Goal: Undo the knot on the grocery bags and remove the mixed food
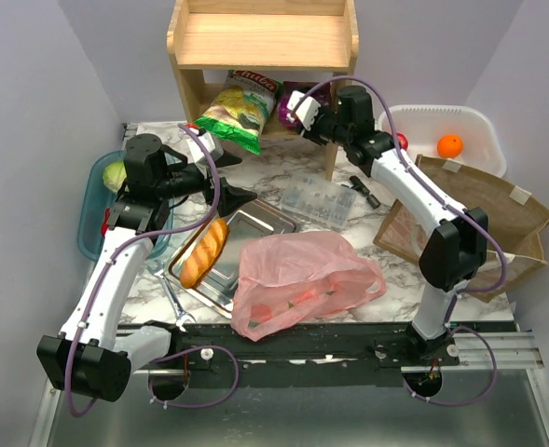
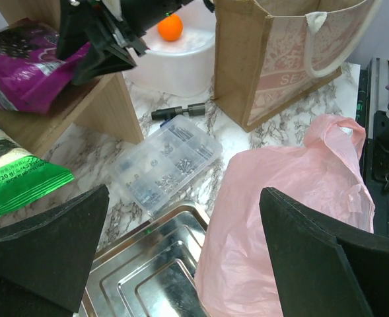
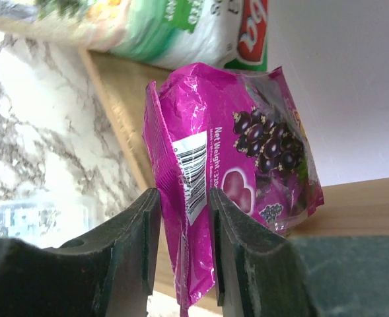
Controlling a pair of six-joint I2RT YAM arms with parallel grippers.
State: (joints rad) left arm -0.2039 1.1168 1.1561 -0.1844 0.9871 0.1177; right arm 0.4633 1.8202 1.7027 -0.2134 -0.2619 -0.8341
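Note:
The pink grocery bag [image 1: 302,279] lies slumped at the table's front centre, with red shapes showing through it. Its handle loop [image 2: 343,132] hangs loose, and no knot shows. My left gripper [image 1: 239,177] [image 2: 184,191] hovers open over the steel tray [image 1: 265,223] beside the bag, holding nothing. On the lower shelf my right gripper [image 1: 302,114] [image 3: 184,198] is part open around the edge of the purple snack packet [image 3: 247,139] [image 1: 291,98]. The yellow-green crisp packet [image 1: 237,114] leans next to it.
A bread loaf [image 1: 205,251] lies on the tray. A blue bin [image 1: 92,200] at left holds a cabbage [image 1: 114,174]. A white tub [image 1: 460,126] holds an orange [image 1: 450,145]. A brown paper bag [image 1: 484,219], a clear parts box [image 1: 321,200] and a wrench [image 1: 173,298] sit around.

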